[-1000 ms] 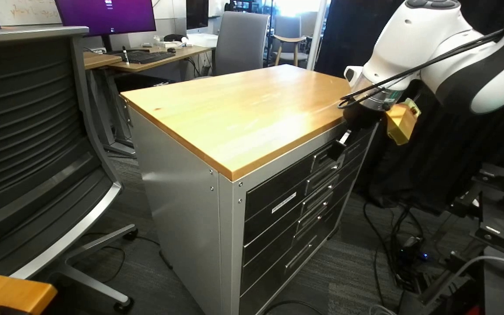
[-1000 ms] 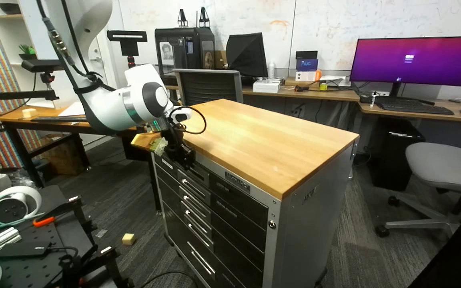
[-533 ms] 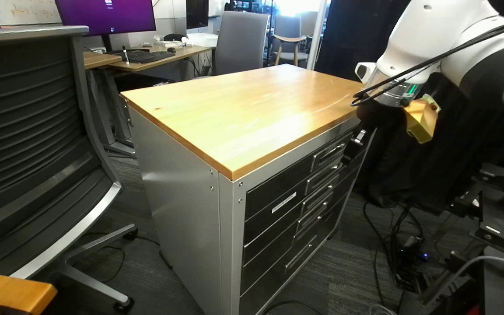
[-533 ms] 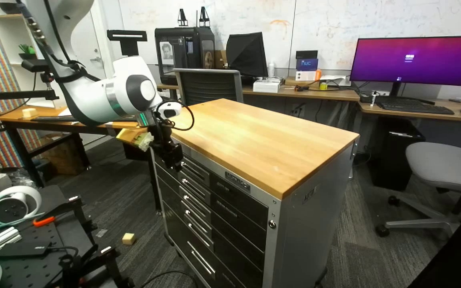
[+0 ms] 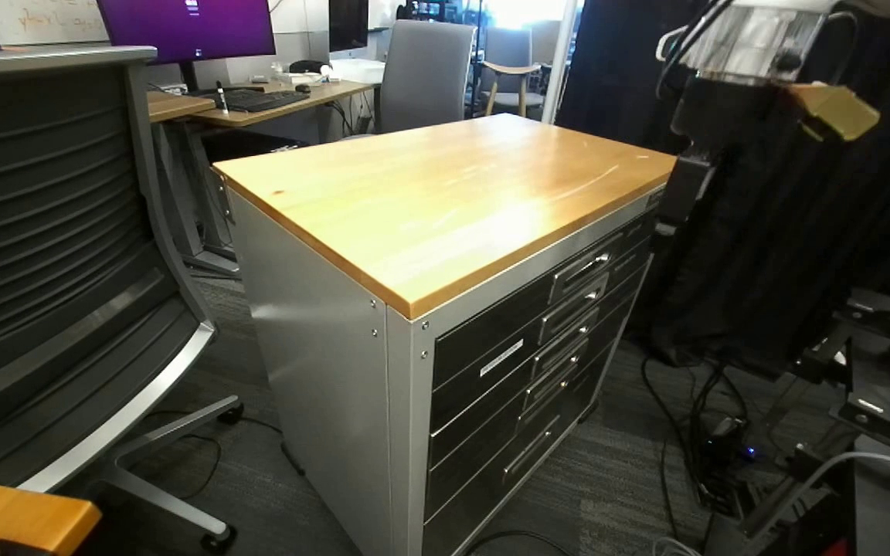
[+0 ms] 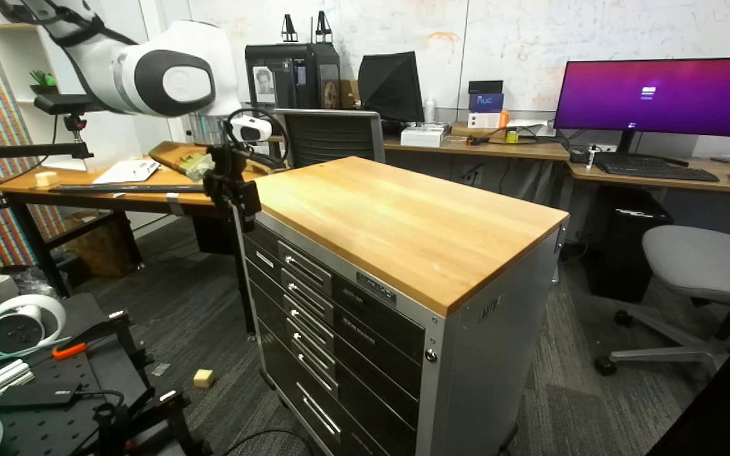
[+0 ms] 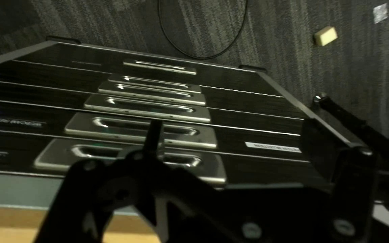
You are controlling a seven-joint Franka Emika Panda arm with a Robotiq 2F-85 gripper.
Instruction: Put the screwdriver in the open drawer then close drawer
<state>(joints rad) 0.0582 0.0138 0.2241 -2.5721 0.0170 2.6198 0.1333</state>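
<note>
The gripper (image 7: 233,135) hangs in front of the cabinet (image 5: 321,347), pointing down. In the wrist view its fingers (image 7: 154,135) stand wide apart and hold nothing. The arm (image 6: 222,69) reaches in from higher than the cabinet. The drawer (image 6: 371,311), uppermost in the cabinet, is closed, its dark front in line with the lower drawers (image 6: 377,386); what lies inside is hidden. I cannot tell where the screwdriver is. On the floor (image 7: 275,50) in front of the cabinet are a yellow block (image 7: 326,36) and a looped cable (image 7: 199,58). A chair (image 5: 35,193) stands near one side of the cabinet. Behind the cabinet, a desk runs along the whiteboard (image 6: 530,38), with a lit monitor (image 6: 663,98).
</note>
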